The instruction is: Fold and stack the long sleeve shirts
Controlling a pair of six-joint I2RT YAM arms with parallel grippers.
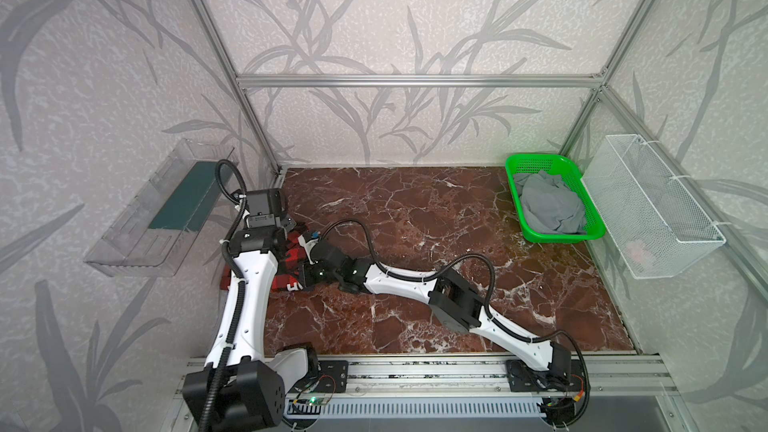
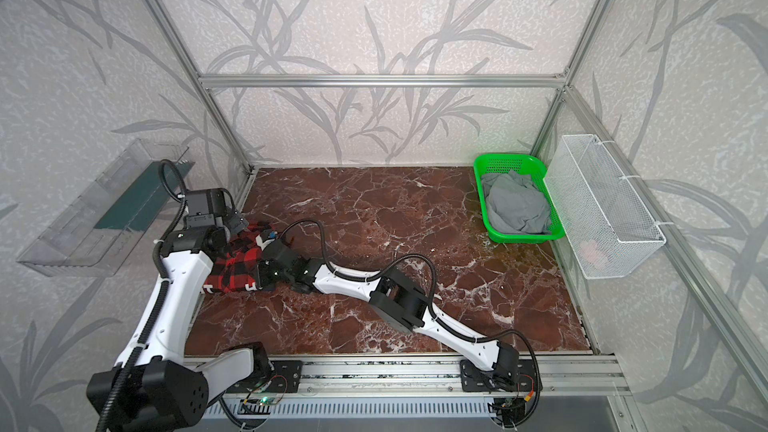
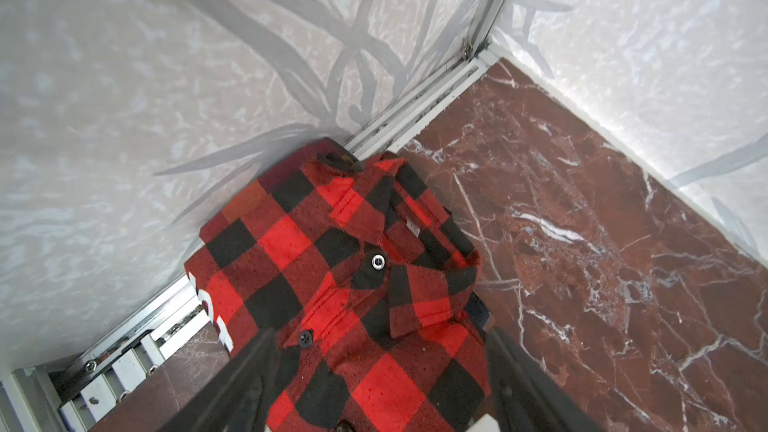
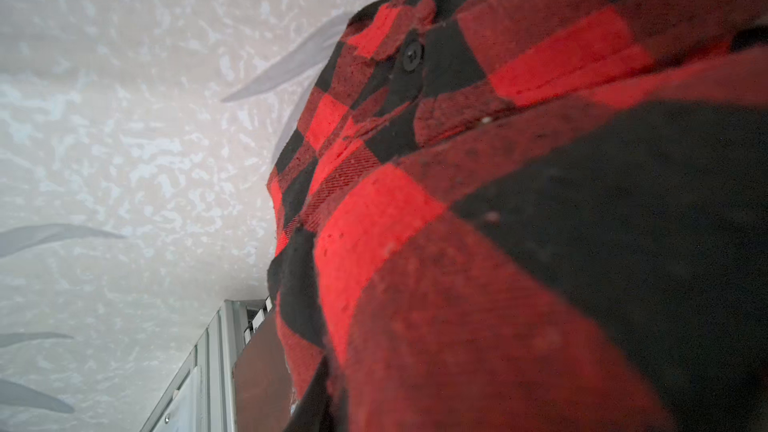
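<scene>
One of the long sleeve shirts, a red-and-black check shirt (image 1: 284, 281) (image 2: 237, 263), lies folded at the table's left edge against the wall, collar and buttons up (image 3: 353, 284). My left gripper (image 1: 290, 226) (image 2: 235, 223) hangs over it, open, and its two dark fingers (image 3: 249, 380) stand wide apart on either side of the cloth. My right gripper (image 1: 307, 243) (image 2: 264, 242) reaches across from the right and presses into the shirt's side. The check cloth (image 4: 498, 201) fills the right wrist view and hides the jaws.
A green basket (image 1: 536, 160) with grey cloth (image 1: 548, 205) stands at the back right. A white wire basket (image 1: 656, 209) hangs on the right wall and a clear bin (image 1: 158, 218) on the left wall. The brown marble tabletop (image 1: 436, 243) lies between.
</scene>
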